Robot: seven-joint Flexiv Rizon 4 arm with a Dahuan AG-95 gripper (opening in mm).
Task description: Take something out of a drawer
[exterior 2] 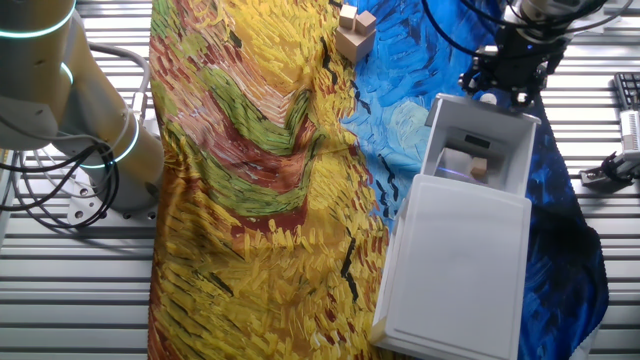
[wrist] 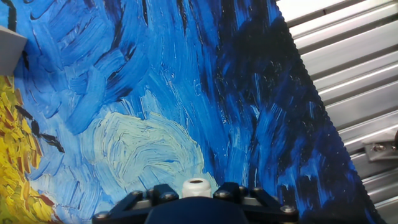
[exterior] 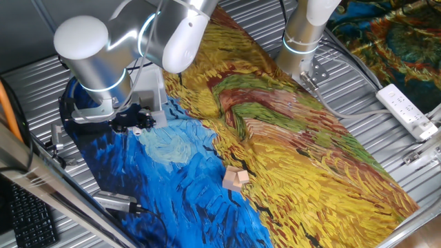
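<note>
The pale grey drawer (exterior 2: 478, 150) stands pulled out of the boxy grey unit (exterior 2: 455, 265) on the painted cloth. Inside it lie a white block (exterior 2: 456, 160) and a small tan block (exterior 2: 481, 170). My black gripper (exterior 2: 507, 78) hangs just past the drawer's front wall, over the blue part of the cloth, and it also shows in the first fixed view (exterior: 134, 121). The hand view shows the gripper's fingers and a white knob above blue cloth, with a grey corner (wrist: 9, 50) at the top left. The fingers are visible there, at the bottom edge. The arm hides most of the unit in the first fixed view.
Tan wooden blocks (exterior: 235, 179) (exterior 2: 355, 33) lie on the cloth where the blue meets the yellow. A second arm's base (exterior: 302, 41) (exterior 2: 70, 110) stands at the table's edge. A power strip (exterior: 408, 110), a keyboard (exterior: 27, 215) and a metal tool (exterior: 117, 202) lie around the cloth.
</note>
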